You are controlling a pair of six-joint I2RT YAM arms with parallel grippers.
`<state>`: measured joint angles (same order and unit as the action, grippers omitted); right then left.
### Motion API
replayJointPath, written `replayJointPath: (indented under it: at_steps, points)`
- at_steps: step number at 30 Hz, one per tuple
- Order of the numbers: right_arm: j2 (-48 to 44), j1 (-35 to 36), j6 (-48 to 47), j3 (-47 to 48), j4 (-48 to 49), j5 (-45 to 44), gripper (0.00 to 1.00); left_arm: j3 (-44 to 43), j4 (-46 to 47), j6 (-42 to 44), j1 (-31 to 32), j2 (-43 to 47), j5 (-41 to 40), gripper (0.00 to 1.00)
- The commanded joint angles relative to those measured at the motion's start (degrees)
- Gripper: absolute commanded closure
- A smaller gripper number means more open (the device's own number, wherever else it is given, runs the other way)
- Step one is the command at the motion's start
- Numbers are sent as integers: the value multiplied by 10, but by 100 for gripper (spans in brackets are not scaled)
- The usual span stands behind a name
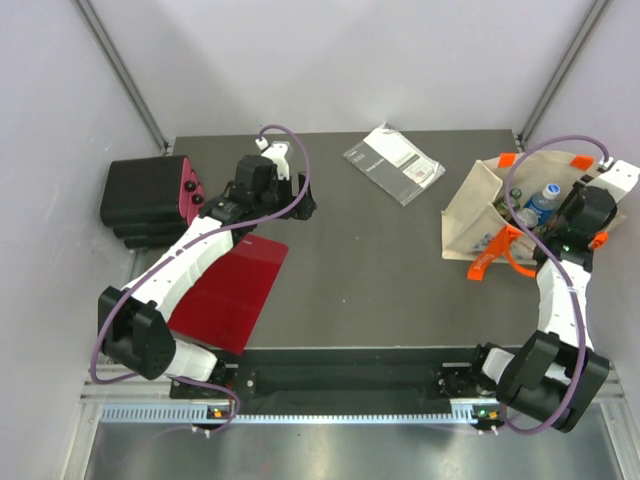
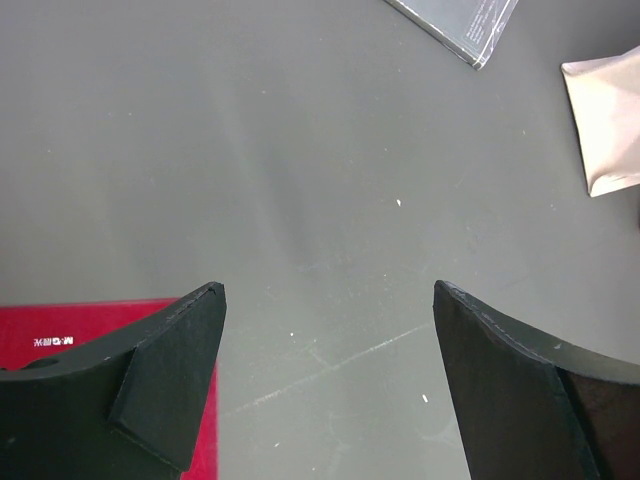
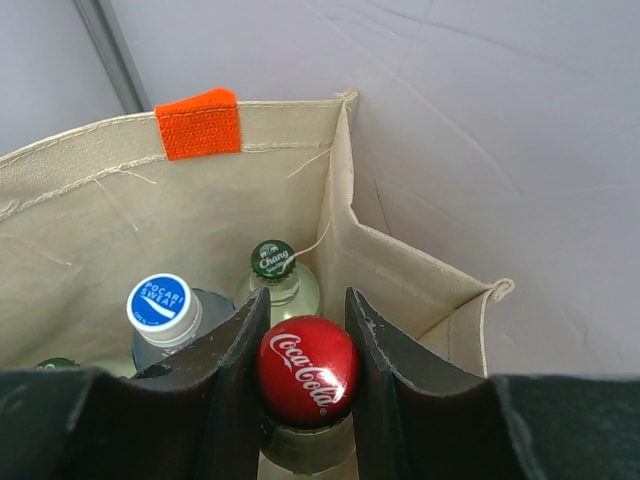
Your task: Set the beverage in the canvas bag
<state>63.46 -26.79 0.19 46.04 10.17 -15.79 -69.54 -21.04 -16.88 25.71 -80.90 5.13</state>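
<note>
Your left gripper [image 2: 328,290] hovers above the dark grey table [image 2: 300,150] with its jaws spread wide, a flat glossy red folder [image 2: 60,330] showing beside one finger. Farther back, mid-table, lies a flat grey plastic packet [image 1: 393,163]. Your right gripper [image 3: 305,325] pinches the clear bottle with the red Coca-Cola cap [image 3: 307,372] (a finger on either side of the cap) inside the open top of the beige canvas bag with orange handles [image 3: 90,200], beside a blue-and-white Pocari Sweat cap [image 3: 160,305] and a green Chang cap [image 3: 272,258].

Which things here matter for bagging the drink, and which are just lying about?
For the job: cola bottle, canvas bag, right gripper holding the bottle.
Lying about: grey packet, red folder, black case, idle left gripper.
</note>
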Motion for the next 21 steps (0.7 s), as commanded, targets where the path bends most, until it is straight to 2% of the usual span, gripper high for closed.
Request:
replayJointPath:
  at_steps: [1,21]
  points:
    - [-4,2,-9,12,117,-10,100,-2,26,-6,2,1,5,11]
    - [46,2,25,-21,129,-14,99,-2,25,-6,1,1,5,11]
